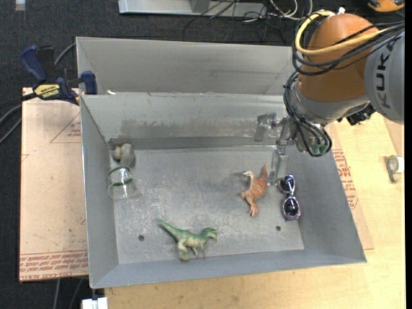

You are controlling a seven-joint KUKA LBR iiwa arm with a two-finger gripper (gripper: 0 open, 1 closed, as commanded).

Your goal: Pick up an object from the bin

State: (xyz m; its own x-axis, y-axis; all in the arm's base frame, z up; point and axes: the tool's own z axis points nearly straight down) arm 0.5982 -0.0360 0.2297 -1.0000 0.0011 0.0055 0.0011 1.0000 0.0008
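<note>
Gripper (277,171), grip state not discernible, stands low over the right of the bin (193,179), with the orange dinosaur (255,190) just to its left, long axis running far-to-near, and the sunglasses (289,198) just to its right

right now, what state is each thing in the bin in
orange toy dinosaur: lying on its side
purple sunglasses: lying by the bin's right wall
green toy dinosaur: lying near the front wall
small clear thing: resting at the left wall
grey-brown lump: in the back-left corner
gripper: low, between orange toy dinosaur and purple sunglasses
</note>
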